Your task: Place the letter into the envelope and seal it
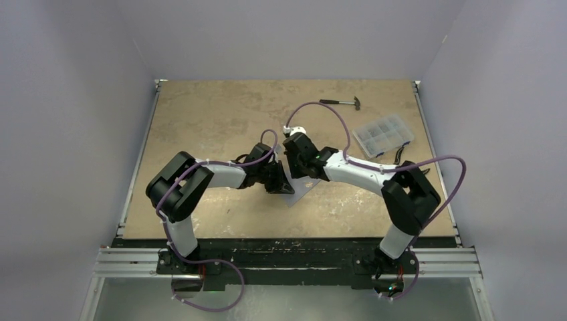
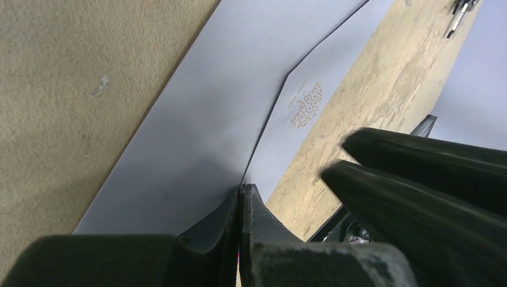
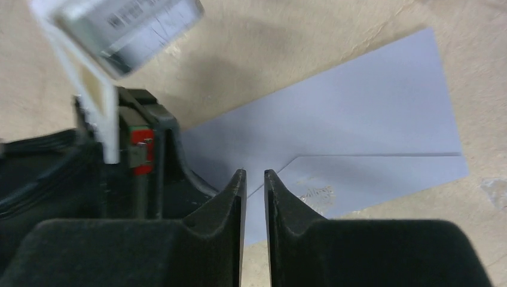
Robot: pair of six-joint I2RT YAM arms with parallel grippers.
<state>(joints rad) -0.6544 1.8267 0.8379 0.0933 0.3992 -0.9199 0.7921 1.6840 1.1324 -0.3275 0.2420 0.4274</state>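
The grey-blue envelope lies flat on the table in the middle, its triangular flap with a gold emblem folded down over the body. It also shows in the right wrist view. The cream letter is not in view. My left gripper is shut, its tips on the flap's edge near the envelope's corner. My right gripper hovers just above the flap's tip with its fingers a narrow gap apart and nothing between them; it is right next to the left gripper.
A hammer lies at the back of the table. A clear plastic compartment box sits at the right, with a dark tool beside it. The left arm's wrist camera is close to the right fingers.
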